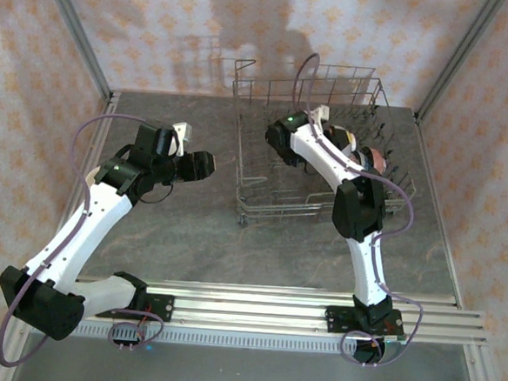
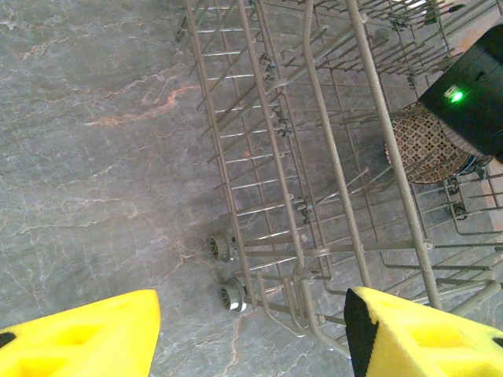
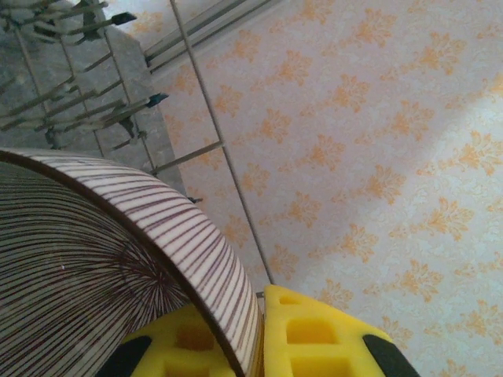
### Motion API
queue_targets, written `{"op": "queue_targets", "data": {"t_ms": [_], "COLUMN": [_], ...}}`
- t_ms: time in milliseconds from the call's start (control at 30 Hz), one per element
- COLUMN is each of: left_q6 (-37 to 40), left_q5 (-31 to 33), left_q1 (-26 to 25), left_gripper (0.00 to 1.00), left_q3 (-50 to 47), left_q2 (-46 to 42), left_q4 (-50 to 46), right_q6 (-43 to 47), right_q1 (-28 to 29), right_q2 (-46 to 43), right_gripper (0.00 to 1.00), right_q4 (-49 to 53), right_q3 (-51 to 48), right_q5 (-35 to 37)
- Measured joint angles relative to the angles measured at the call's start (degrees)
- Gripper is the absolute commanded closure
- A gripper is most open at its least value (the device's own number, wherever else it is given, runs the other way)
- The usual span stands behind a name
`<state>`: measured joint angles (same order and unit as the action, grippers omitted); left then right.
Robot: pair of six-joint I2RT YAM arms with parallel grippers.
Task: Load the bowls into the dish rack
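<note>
- The right gripper point(image 3: 250, 339) is clamped on the rim of a brown-striped bowl point(image 3: 94, 259). One yellow finger point(image 3: 314, 338) is outside the wall and the other is inside.
- In the top view, that arm reaches into the dish rack point(image 1: 242, 168), near its middle.
- The left gripper point(image 2: 251, 330) has its fingers spread wide with nothing between them. It hangs over the grey table point(image 2: 94, 157), just beside the rack's corner.
- A brown patterned bowl point(image 2: 424, 145) sits among the rack's tines.

No legible txt, labels or nos. anywhere.
</note>
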<state>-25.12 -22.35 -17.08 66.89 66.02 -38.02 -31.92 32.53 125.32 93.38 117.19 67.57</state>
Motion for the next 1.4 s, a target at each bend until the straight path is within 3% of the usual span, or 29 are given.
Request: {"op": "queue_targets", "data": {"t_ms": [367,767,1400], "left_q6": [0.2,0.2,0.6], "left_q5": [-1.3,-3.0,-4.5], "left_q1": [0.0,0.0,0.0], "left_gripper": [0.35,0.35,0.35], "left_q3": [0.0,-1.5,-1.4], "left_q2": [0.0,0.4,1.4], "left_q4": [0.2,1.6,1.7], "right_q6": [1.0,-3.5,-7.1], "right_q1": [-0.2,0.5,3.0], "right_q2": [0.0,1.0,3.7], "right_gripper": [1.0,1.0,1.0], "right_q4": [0.0,0.0,0.1], "right_q3": [-1.6,-7.4,-6.1], "right_q5": [0.6,3.2,4.9]}}
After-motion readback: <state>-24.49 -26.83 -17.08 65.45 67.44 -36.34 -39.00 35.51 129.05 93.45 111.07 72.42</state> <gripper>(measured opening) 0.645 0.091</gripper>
